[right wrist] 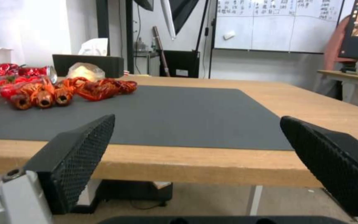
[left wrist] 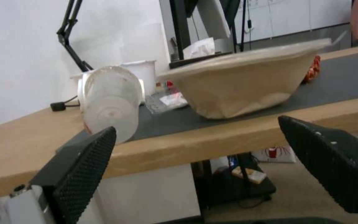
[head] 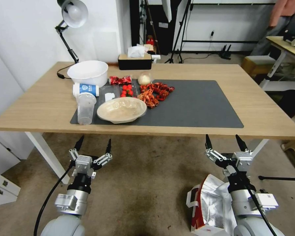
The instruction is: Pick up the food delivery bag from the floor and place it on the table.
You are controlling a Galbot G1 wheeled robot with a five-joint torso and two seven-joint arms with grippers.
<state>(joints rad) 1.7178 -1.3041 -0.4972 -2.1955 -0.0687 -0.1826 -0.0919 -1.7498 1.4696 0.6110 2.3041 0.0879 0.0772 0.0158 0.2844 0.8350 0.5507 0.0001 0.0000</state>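
The food delivery bag (head: 209,206), red and white with a silver foil lining, stands open on the floor at the lower right, partly hidden under my right arm. Above and in front of it my right gripper (head: 225,143) is open and empty, just short of the table's (head: 46,105) front edge. Its fingertips (right wrist: 84,143) frame the table edge (right wrist: 179,161) and grey mat (right wrist: 179,115). My left gripper (head: 93,144) is open and empty too, below the front edge at the left. Its fingers (left wrist: 88,161) point at a beige bowl (left wrist: 237,84).
On the mat (head: 200,105) lie a beige bowl (head: 122,109), a clear cup (head: 86,108), red crayfish (head: 154,91), cherry tomatoes and a white and blue paper cup. A white bowl (head: 88,72), tissue box (head: 135,61) and desk lamp (head: 72,19) stand behind. A white leg (head: 46,154) stands near my left arm.
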